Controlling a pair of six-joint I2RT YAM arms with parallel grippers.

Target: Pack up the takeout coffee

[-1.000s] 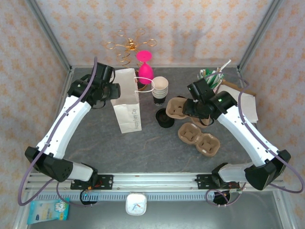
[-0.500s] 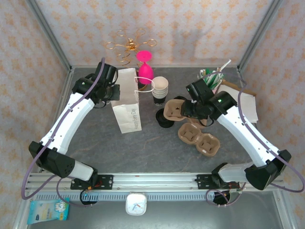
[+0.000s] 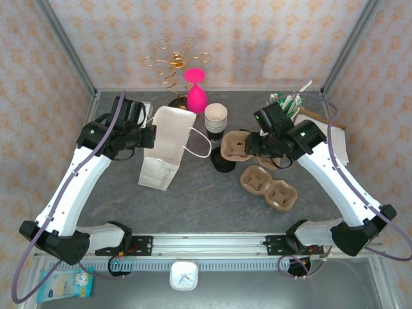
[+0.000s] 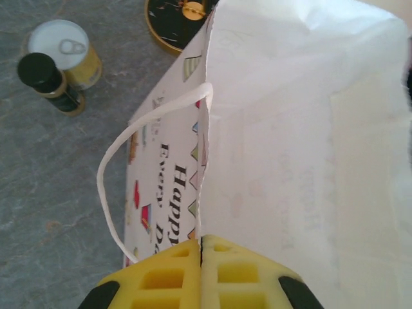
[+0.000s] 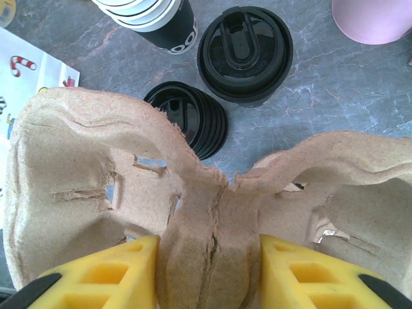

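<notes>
left gripper [image 4: 201,248]: pads pressed flat together on the paper bag [image 4: 302,129] rim, bottom middle of the left wrist view
right gripper [image 5: 209,257]: clamped across the middle ridge of the empty cup carrier [image 5: 193,167]
coffee: black lid [image 5: 244,55] on the table, upper middle, beside a lid stack [image 5: 193,125]; can't tell if a cup's underneath
risk: thin rim could slip or tear so the bag flops shut; the cracked ridge might fold

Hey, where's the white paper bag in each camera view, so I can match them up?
Top external: white paper bag left of centre, left pincer shut on its rim.
Left wrist: bag across the right half, handle loop at left.
Right wrist: its printed corner at the upper left edge.
Shared landmark: cup stack, right of the bag.
</notes>
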